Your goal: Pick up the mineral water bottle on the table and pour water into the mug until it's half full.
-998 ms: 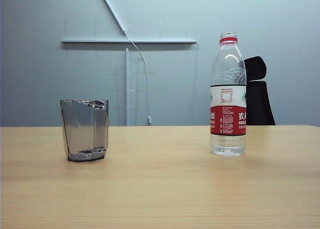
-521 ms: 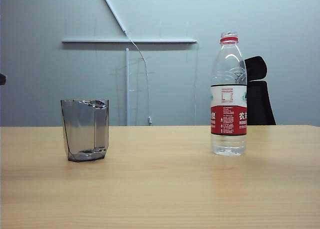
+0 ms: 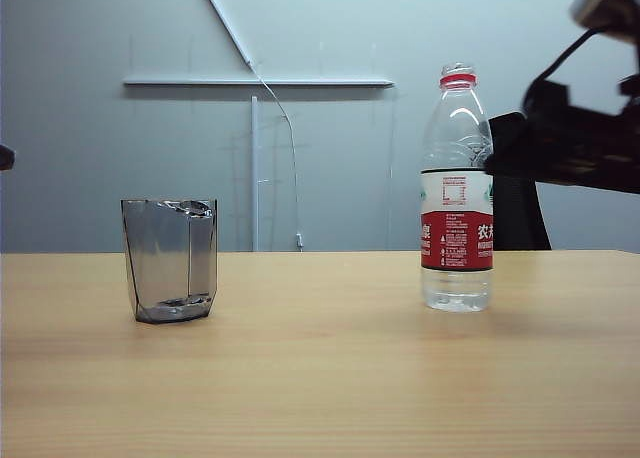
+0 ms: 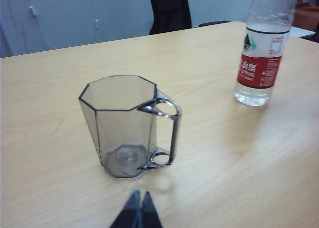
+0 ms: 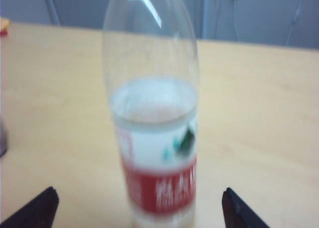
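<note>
Nothing poured yet — the mineral water bottle [image 3: 457, 188] stands upright on the table [image 3: 320, 368], uncapped and untouched, well to the right of the empty mug [image 3: 170, 260]; the right gripper [image 5: 139, 208] hangs beside the bottle, jaws spread wide either side of its label. The left gripper [image 4: 138, 214] hovers near the mug with fingertips pressed together, holding nothing; grasp, lift and pour all remain.

Wall [image 3: 100, 148]: plain pale grey-blue, evenly lit. Horizontal white rail [image 3: 258, 82] mounted on the wall; a diagonal white bar [image 3: 224, 20] rises from it up and to the left. Vertical white strip [image 3: 254, 173] below the rail, thin cable [image 3: 291, 148] just beside it. Black office chair [image 3: 515, 193] against the wall, right of the rail.
</note>
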